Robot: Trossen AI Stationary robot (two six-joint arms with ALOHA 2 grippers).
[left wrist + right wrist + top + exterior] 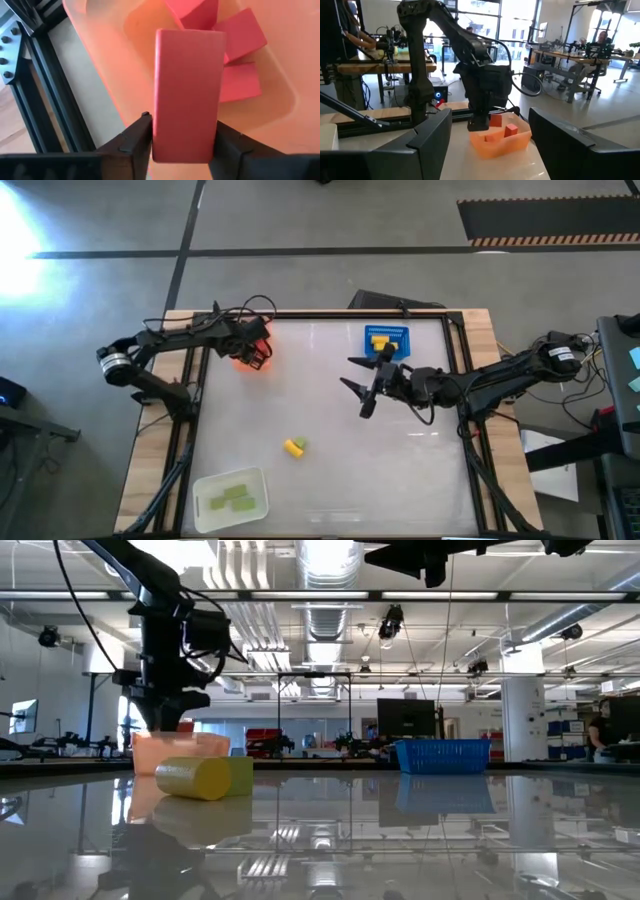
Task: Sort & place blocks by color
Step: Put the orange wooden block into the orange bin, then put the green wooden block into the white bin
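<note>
Between the jaws of my left gripper (182, 142) stands a red block (187, 95), a flat-faced bar pressed on both sides by my dark fingers (131, 142), so I have it clamped just above the orange tray (107, 75). Below it in that tray lie more red blocks (240, 60) (at least three chunks, tumbled against one another). From above, this tray sits at the far left corner of the desk (400, 470), with my left arm reaching in over it from the left edge. Out toward the middle of the desk a yellow block (292, 447) lies on its side with a light green block (301, 443) touching it; in the level view the yellow one shows as a short rounded bar in front of the green one. In the near left corner the white tray (205, 518) holds several light green blocks (235, 495). At the far side, right of centre, the blue tray (386, 330) carries yellow blocks (380, 340). My right gripper (355, 385) hangs above the desk just in front of the blue tray, its jaws spread wide with nothing between them, well apart from every block.
</note>
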